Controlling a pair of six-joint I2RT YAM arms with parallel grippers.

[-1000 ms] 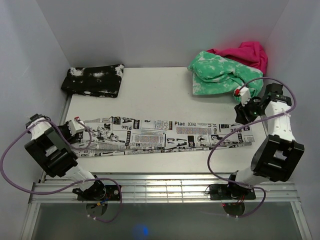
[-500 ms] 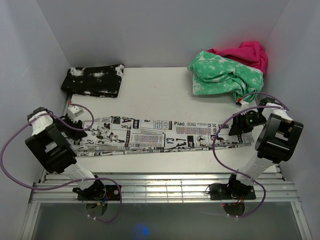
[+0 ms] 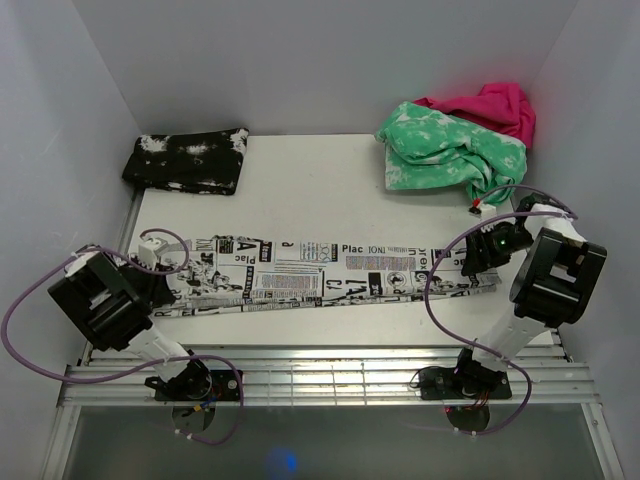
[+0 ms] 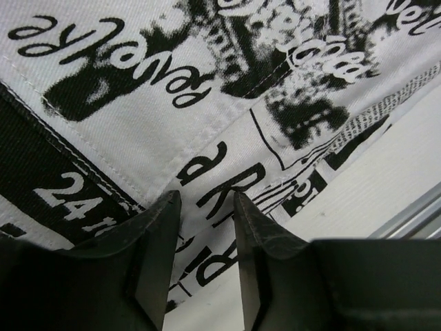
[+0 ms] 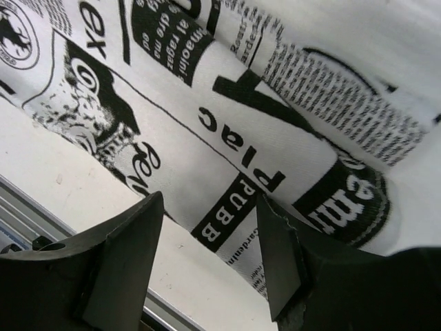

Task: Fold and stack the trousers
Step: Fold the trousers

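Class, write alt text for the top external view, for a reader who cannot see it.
Newspaper-print trousers lie stretched across a white table, with the left tool and right tool at opposite ends. A black speckled garment, a green garment and a pink garment sit at the far corners.

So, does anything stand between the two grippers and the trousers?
Nothing visible does. The left gripper and the right gripper each hang directly over an end of the trousers, jaws apart, with only printed cloth below them.
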